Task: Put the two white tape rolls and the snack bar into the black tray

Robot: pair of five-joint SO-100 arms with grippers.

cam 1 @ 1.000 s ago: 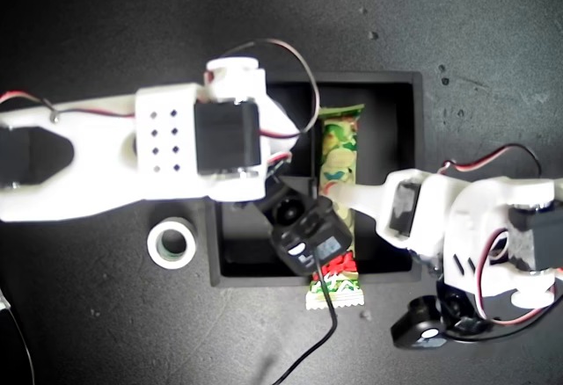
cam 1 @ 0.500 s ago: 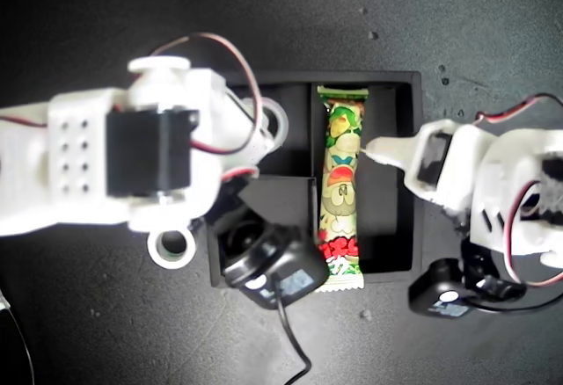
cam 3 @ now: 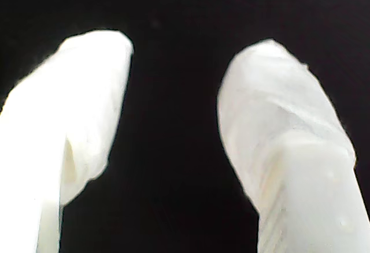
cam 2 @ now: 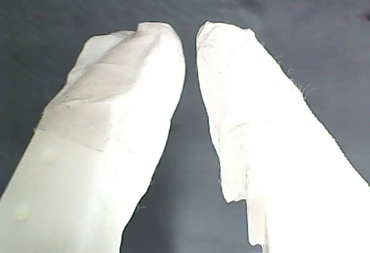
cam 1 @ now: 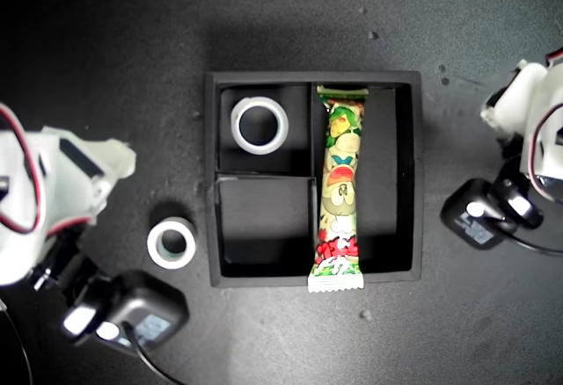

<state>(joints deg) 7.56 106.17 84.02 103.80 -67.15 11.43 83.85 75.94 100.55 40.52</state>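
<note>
One roll (cam 1: pixel 259 125) and the bar (cam 1: pixel 339 193) sit in the tray (cam 1: pixel 404 174), the other roll (cam 1: pixel 171 243) lies just off its left wall in the exterior view, so next a gripper must grab it; first gripper (cam 2: pixel 191 36) nearly closed, second gripper (cam 3: pixel 173 51) open, both empty.

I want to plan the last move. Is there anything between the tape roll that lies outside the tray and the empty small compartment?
Only the black tray's own raised wall. The remaining tape roll lies on the mat beside it, and the empty small compartment is just past that wall.

White arms (cam 1: pixel 53 183), red/blk cables (cam 1: pixel 22 218)
</note>
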